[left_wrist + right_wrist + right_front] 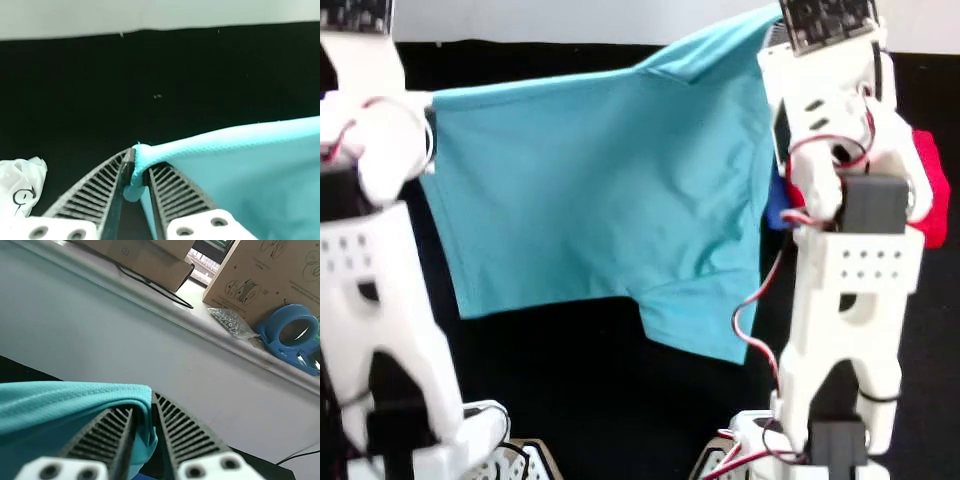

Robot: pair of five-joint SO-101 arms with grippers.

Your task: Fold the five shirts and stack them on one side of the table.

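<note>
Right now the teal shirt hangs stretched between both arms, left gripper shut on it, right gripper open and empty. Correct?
No. The right gripper is not open and empty: the right wrist view shows it shut on the teal shirt. The rest holds: left gripper shut on it, shirt stretched between both arms.

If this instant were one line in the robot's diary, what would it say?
left gripper: shut on teal shirt | right gripper: shut on same shirt | shirt: stretched between them over black table, unfolded
</note>
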